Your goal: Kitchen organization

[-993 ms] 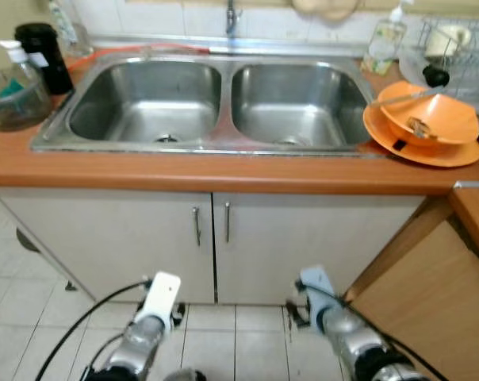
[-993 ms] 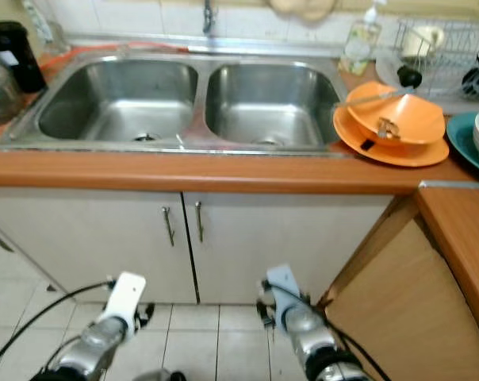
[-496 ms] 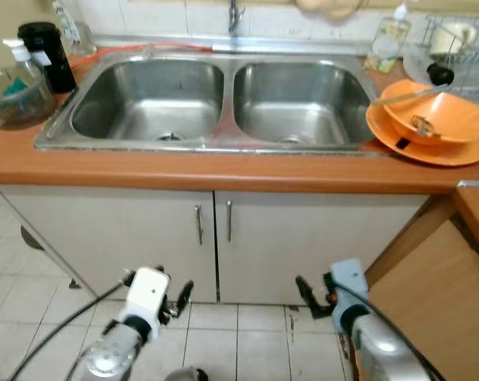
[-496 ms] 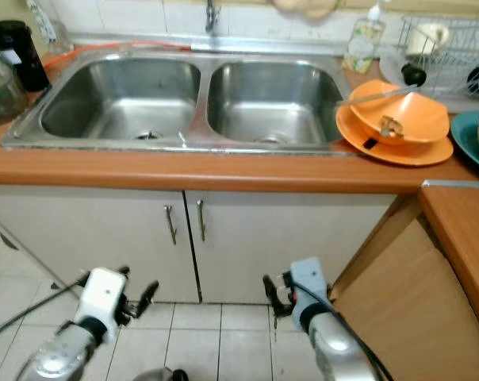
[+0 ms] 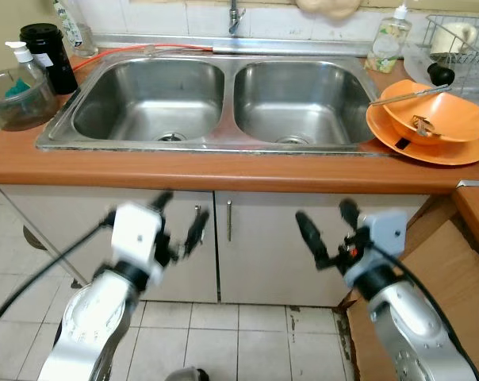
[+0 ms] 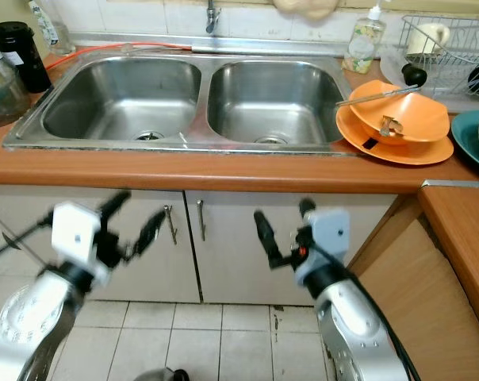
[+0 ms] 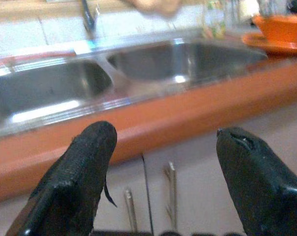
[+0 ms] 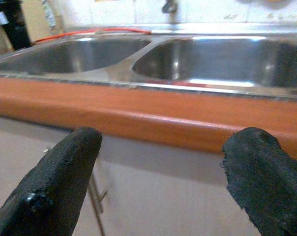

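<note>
Both arms are hanging out in front of the cabinet doors (image 5: 224, 238), a little above counter height. The left gripper (image 5: 178, 218) is blurry, fingers spread wide, holding nothing. The right gripper (image 5: 328, 226) is gaping the same, empty too. Further back, the double sink (image 5: 216, 99) is sitting bare, and orange bowls (image 5: 426, 119) with a utensil are stacking up by a dish rack (image 5: 461, 48) that's getting cut off at the frame edge.

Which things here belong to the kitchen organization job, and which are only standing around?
For the job:
orange plate
orange bowl on it, with a utensil across it
dish rack
left gripper and right gripper, both open, in front of the counter, a little above its top

Standing around:
double sink
soap bottle
black container
</note>
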Robot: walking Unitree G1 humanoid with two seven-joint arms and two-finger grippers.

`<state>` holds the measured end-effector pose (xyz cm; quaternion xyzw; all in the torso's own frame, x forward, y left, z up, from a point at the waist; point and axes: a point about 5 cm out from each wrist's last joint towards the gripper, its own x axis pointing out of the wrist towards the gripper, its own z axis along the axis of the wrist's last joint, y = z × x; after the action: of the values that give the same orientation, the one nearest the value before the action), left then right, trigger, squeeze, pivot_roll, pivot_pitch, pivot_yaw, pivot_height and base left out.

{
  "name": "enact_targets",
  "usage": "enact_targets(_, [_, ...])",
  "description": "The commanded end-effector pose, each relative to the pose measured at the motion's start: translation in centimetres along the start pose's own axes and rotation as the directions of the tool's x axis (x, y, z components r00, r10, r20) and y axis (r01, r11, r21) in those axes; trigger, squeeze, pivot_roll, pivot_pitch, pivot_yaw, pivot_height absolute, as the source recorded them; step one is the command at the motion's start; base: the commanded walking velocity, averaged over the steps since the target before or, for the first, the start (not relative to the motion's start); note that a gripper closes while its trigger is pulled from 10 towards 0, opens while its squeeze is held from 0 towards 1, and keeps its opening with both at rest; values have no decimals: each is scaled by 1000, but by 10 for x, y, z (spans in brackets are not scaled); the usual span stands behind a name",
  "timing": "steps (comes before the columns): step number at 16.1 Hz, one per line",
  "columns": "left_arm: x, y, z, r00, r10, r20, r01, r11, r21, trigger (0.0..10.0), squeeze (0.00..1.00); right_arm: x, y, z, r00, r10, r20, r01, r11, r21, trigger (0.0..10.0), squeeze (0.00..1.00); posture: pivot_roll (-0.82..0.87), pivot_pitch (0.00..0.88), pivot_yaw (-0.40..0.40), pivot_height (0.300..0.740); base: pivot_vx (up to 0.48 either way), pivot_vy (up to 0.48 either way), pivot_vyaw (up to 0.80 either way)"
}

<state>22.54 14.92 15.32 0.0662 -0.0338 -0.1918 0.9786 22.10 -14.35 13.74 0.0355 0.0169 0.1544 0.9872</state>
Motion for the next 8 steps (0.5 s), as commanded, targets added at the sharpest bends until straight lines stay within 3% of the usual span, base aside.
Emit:
enact_targets(1, [5, 4, 3, 999, 50, -12, -50, 999, -4, 10000, 0, 4, -3, 4, 999, -43, -4, 43, 999, -30, 10000, 1000, -56, 0, 37, 740, 0, 0, 0])
enact_targets(3, [12, 6, 6, 994, 113, -15, -113, 993, -45, 10000, 0, 12, -5, 8, 995, -102, -10, 101, 993, -64, 10000, 1000, -65, 0, 42, 740, 0, 0, 0])
enact_targets(6, [19, 0, -9, 957, 262, -128, -266, 964, -14, 10000, 0, 33, -15, 5, 983, -185, -19, 183, 981, -59, 10000, 1000, -24, 0, -17, 740, 0, 0, 0])
enact_targets(8, [31, 0, -8, 946, 297, -126, -301, 954, -11, 10000, 0, 38, -21, 17, 983, -185, 5, 184, 979, -90, 10000, 1000, -89, 0, -6, 740, 0, 0, -788])
